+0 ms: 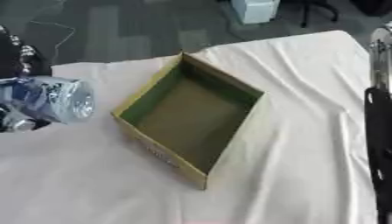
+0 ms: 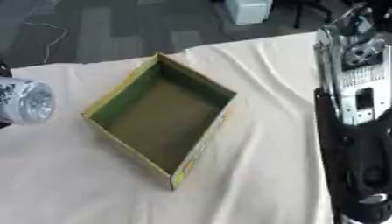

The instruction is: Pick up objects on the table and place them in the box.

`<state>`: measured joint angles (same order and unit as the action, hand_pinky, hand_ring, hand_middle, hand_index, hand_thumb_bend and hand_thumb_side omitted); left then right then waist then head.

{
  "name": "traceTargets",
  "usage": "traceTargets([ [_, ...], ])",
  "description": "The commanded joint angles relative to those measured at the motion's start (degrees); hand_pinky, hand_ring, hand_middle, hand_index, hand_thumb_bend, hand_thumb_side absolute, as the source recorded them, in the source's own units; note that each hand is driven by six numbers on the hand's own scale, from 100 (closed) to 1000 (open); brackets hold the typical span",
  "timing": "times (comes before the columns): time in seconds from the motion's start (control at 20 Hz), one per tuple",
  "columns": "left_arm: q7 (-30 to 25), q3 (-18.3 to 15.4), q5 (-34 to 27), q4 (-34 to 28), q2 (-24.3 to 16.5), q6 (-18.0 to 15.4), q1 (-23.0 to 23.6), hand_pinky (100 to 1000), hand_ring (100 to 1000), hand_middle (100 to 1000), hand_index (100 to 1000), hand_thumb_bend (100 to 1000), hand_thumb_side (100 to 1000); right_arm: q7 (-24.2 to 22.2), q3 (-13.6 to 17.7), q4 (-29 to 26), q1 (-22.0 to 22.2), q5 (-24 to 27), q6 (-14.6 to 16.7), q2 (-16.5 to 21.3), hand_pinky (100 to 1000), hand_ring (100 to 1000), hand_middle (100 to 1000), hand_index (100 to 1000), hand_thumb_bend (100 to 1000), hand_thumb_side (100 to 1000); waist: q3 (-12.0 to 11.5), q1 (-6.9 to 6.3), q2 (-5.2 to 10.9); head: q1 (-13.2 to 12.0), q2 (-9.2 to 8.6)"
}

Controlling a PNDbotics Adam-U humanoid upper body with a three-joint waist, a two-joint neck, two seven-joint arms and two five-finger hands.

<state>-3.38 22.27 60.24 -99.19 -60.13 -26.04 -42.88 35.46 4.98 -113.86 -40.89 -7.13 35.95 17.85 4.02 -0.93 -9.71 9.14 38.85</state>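
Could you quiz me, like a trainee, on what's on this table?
1. True or false: the cardboard box already holds something.
2. The left hand grips: A) a clear plastic bottle B) a red cup C) nothing.
3. What covers the table?

Key:
1. False, it shows only its bare bottom.
2. A, the plastic bottle is left of the box, held above the table.
3. A wrinkled white cloth.
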Motion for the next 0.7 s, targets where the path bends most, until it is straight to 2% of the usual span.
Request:
traceTargets([
  [0.05, 5.4, -1.3, -0.4, -2.2, -1.4, 0.9, -1.5, 100, 100, 100, 284, 100, 686, 16.5, -0.1, -0.7, -0.5, -0.3, 16.0, 1.6, 393, 326, 445, 461, 100, 974, -0.1, -0.03, 1.23, 0.4, -1.01],
  [0.35, 16.8, -0.8, -0.4, -3.8, 0.2, 2.2, -3.2, 100, 100, 100, 285, 100, 688, 16.5, -0.1, -0.7, -0.5, -0.3, 16.0, 1.4, 393, 327, 445, 462, 100, 974, -0.1, 0.1, 1.21, 0.2, -1.23],
  [0.5, 23.1, -0.1, 0.3, -4.6, 1.2, 1.2, -4.3, 100, 100, 100, 286, 100, 686, 16.5, -0.2, -0.7, -0.7, -0.3, 16.0, 1.2, 394, 326, 445, 461, 100, 973, 0.2, 0.11, 1.19, 0.2, -1.27],
  [0.55, 25.2, 0.2, 0.8, -4.7, 1.7, 0.7, -4.7, 100, 100, 100, 286, 100, 655, 16.5, -0.1, -0.7, -0.7, -0.3, 16.0, 1.2, 394, 326, 445, 461, 100, 974, 0.2, 0.12, 1.18, 0.2, -1.28],
  [0.6, 27.1, 0.6, 1.2, -4.6, 2.2, 0.3, -5.1, 100, 100, 100, 287, 100, 686, 16.5, -0.1, -0.7, -0.7, -0.2, 16.0, 1.2, 394, 327, 445, 461, 100, 973, 0.3, 0.12, 1.17, 0.1, -1.26],
  [0.7, 30.2, 1.2, 2.0, -4.2, 3.4, -0.5, -6.0, 100, 100, 100, 289, 100, 686, 16.5, -0.2, -0.7, -0.8, -0.1, 16.0, 1.1, 394, 327, 445, 462, 100, 973, 0.4, 0.15, 1.15, 0.1, -1.24],
])
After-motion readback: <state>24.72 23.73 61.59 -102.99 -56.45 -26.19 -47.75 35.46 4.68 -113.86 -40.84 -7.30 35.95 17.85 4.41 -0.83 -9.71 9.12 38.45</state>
